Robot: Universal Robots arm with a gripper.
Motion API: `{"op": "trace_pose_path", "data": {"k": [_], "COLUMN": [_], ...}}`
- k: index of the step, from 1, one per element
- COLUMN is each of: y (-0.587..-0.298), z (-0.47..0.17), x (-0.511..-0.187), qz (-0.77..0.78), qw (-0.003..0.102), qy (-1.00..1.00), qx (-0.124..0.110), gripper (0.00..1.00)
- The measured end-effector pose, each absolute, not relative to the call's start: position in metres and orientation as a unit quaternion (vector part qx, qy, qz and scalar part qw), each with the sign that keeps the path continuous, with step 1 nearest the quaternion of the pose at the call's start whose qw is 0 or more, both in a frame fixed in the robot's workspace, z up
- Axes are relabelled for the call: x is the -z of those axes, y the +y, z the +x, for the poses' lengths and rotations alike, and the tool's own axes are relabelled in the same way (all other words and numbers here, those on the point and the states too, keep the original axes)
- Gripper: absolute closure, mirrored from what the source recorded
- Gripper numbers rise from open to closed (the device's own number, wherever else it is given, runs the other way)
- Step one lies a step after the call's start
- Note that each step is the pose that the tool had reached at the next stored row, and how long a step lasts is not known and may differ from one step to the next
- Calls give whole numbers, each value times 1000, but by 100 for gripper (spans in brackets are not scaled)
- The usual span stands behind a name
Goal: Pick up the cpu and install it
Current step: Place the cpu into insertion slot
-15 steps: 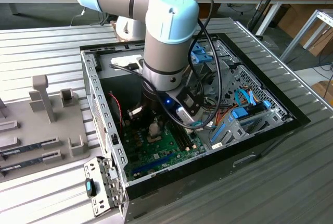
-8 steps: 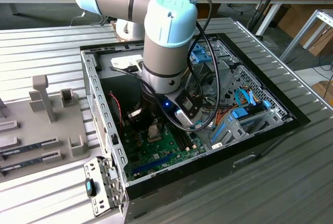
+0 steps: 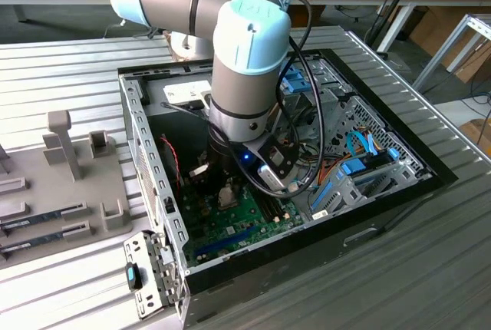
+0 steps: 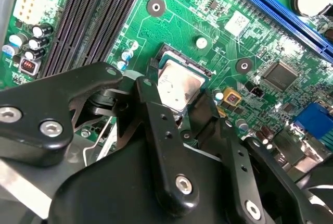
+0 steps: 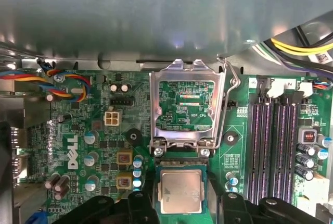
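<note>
The cpu (image 5: 180, 191), a silver square with a thin green rim, lies flat within the black socket frame on the green motherboard (image 5: 104, 146); it is also in the second wrist view (image 4: 179, 82). My gripper (image 5: 180, 206) is down over the socket, with one black finger (image 4: 156, 125) against one side of the chip and the other at the opposite side. The jaws look shut on the cpu. The socket's metal load plate (image 5: 186, 104) stands flipped open beside it. In the exterior view the gripper (image 3: 222, 192) reaches down inside the open computer case (image 3: 146, 153).
Black memory slots (image 5: 273, 146) run beside the socket, and blue expansion slots (image 4: 281, 10) lie farther off. Coloured cable bundles (image 3: 337, 169) and drive bays fill the case toward the exterior view's right. A grey parts holder (image 3: 69, 184) sits at the exterior view's left.
</note>
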State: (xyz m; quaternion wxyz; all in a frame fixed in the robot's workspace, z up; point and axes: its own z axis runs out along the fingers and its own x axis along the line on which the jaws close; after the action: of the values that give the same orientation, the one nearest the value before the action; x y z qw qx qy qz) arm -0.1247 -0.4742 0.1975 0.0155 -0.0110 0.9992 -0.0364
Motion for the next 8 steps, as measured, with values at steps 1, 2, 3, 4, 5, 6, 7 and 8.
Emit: {"op": "trace_pose_path", "data": {"k": [1,2,3,4,5,6,7,8], "y": [-474,-474,-474,-474,-474,-474,-474,-474], "z": [-125,-125,-125,-125,-125,-125,-125,-125], "x": [-196,-195,-195,-194,-194,-194,-194,-194], "qz": [-11,-11,-11,-11,-11,-11,-11,-11], "qw": [16,16,15,16,16,16,16,16], "qy": [999,999,999,999,999,999,999,999], "qx": [36,36,36,36,36,36,36,36], "gripper": [53,53,53,53,53,53,53,52]}}
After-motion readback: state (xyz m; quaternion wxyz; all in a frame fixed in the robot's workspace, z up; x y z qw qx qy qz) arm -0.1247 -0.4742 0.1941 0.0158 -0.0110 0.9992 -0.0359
